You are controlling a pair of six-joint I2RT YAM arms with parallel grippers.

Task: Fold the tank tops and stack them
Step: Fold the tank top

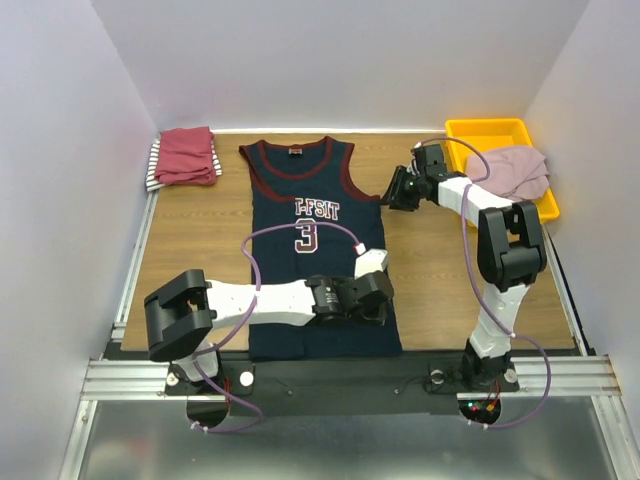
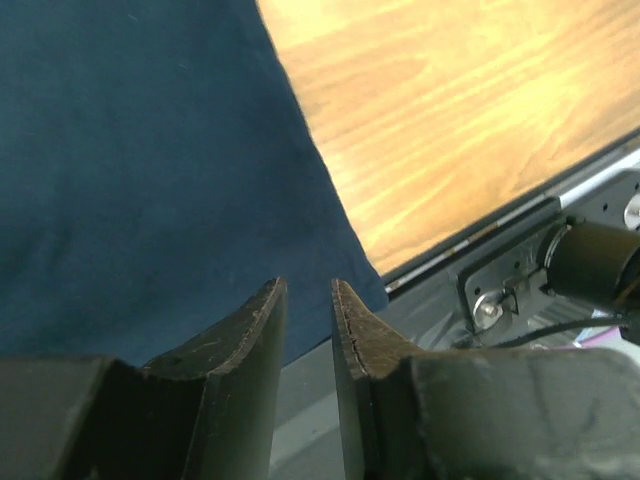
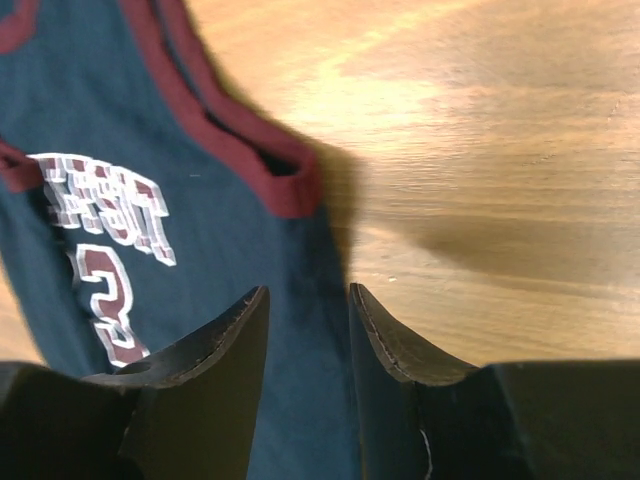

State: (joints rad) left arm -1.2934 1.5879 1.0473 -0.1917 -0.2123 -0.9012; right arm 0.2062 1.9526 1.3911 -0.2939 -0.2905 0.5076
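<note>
Closest to the camera is the metal rail (image 1: 130, 375) where both arm bases are bolted, and right past it the worktop (image 1: 200, 240) starts. Main thing on it is the navy jersey (image 1: 280, 250) with maroon trim and a white 3 (image 1: 306, 238), spread flat and face up in the middle, neck toward the far wall and hem down at the near edge. From the left wrist view the lower right corner of it actually pokes a bit past the wood onto the grey frame. The left end effector (image 1: 385, 305) is reaching across the lower part of the jersey and sits right at that corner; its fingers (image 2: 265, 330) are apart with only a narrow gap, and no cloth is visibly pinched between them. The right end effector (image 1: 400, 190) is up by the jersey's right underarm corner, just beside the armhole trim, fingers also apart and nothing gripped as far as the wrist view shows; whether the tips touch the cloth is hard to say. Back left corner has a folded dark-red top (image 1: 187, 155) lying on a striped top (image 1: 153, 165), well apart from the jersey. Back right there's a yellow tray (image 1: 485, 127) with a dusty-pink top (image 1: 515, 170) bunched up in it, spilling over the rim.
</note>
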